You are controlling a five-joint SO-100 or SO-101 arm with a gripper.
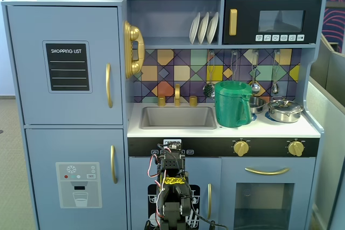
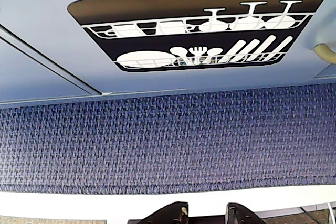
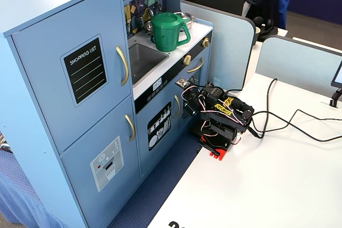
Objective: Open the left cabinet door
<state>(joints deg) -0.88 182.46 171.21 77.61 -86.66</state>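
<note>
In a fixed view, the large light-blue left cabinet door point(image 1: 67, 64) with its black "SHOPPING LIST" panel is closed. Its curved vertical gold handle point(image 1: 108, 85) lies up and left of the folded black arm point(image 1: 171, 192).

In the wrist view, the claw point(image 2: 205, 214) faces the dishwasher-picture door point(image 2: 199, 35); its fingertips stand slightly apart, holding nothing.

In the other fixed view, the handle point(image 3: 123, 65) is well apart from the arm point(image 3: 216, 118), up and left of it.
</note>
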